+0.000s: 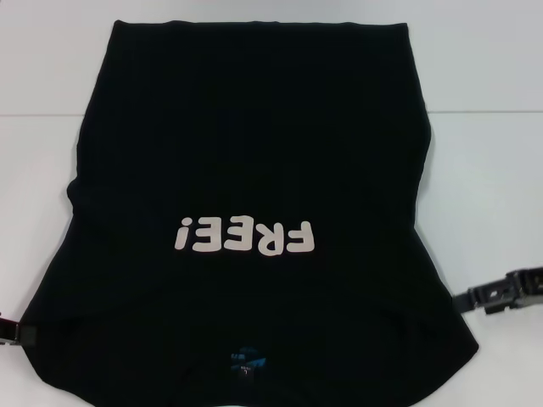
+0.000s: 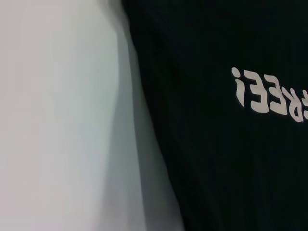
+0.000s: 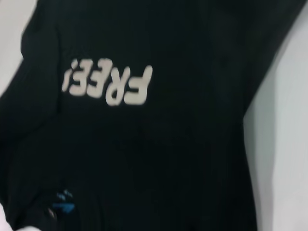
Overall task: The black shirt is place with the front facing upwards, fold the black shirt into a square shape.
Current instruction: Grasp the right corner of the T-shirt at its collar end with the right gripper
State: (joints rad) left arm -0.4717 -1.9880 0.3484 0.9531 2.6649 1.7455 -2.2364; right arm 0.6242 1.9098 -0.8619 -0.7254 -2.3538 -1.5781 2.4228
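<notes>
The black shirt lies flat on the white table, front up. Its pale "FREE!" lettering reads upside down from my side. The collar with its blue neck label is nearest me and the hem is at the far end. My left gripper is at the shirt's near left corner, only partly in view. My right gripper reaches the shirt's near right edge. The left wrist view shows the shirt beside bare table. The right wrist view shows the lettering and the label.
White table surface runs along both sides of the shirt and beyond its far hem. A faint seam line crosses the table at the back.
</notes>
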